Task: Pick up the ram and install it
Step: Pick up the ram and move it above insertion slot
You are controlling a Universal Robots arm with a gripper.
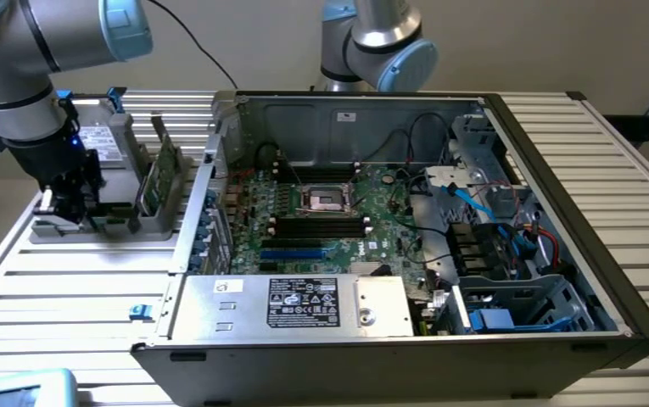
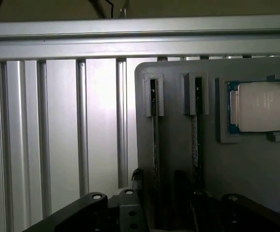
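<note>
A robot arm's tool hangs low over a gray holder on the slatted tabletop, at nine o'clock of the open computer case in the exterior view. The ram stands on edge in that holder, near the tool. The tool is spread, not pinching.

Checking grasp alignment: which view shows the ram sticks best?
Wrist view: the ram sticks stand upright in the grey holder and show edge-on, as thin dark strips in two slots.
</note>
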